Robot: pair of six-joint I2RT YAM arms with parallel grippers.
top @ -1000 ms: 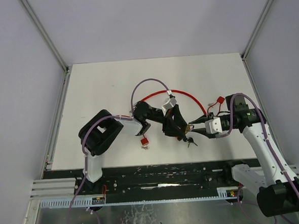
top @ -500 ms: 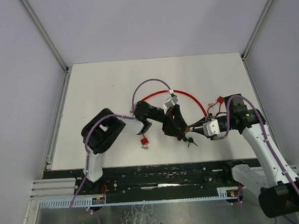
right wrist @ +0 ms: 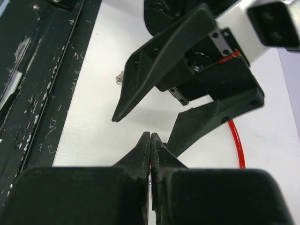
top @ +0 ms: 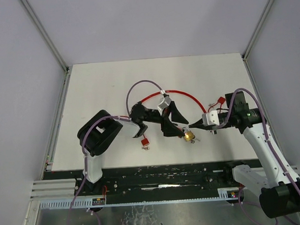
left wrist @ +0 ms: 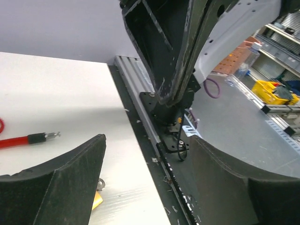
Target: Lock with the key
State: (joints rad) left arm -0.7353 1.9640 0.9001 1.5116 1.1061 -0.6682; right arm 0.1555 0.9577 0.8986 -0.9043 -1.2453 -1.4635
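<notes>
A small brass padlock (top: 188, 135) lies on the white table, just right of my left gripper (top: 174, 122). That gripper is open and empty, its jaws spread wide. In the left wrist view a yellow corner of the padlock (left wrist: 96, 199) shows beside the left finger (left wrist: 56, 183). The red cable (top: 182, 93) arcs behind it, and its metal-tipped end (left wrist: 33, 138) lies loose on the table. My right gripper (top: 193, 125) is shut, its tip just right of the padlock. In the right wrist view (right wrist: 150, 138) its fingers are pressed together. I can make out what looks like a key beside the padlock.
A small red tag (top: 145, 142) lies on the table below the left wrist. Another red tag (top: 221, 100) with thin wires sits by the right arm. The black base rail (top: 158, 170) runs along the near table edge.
My left gripper has opened, and the padlock now lies on the table. My right gripper has closed.
</notes>
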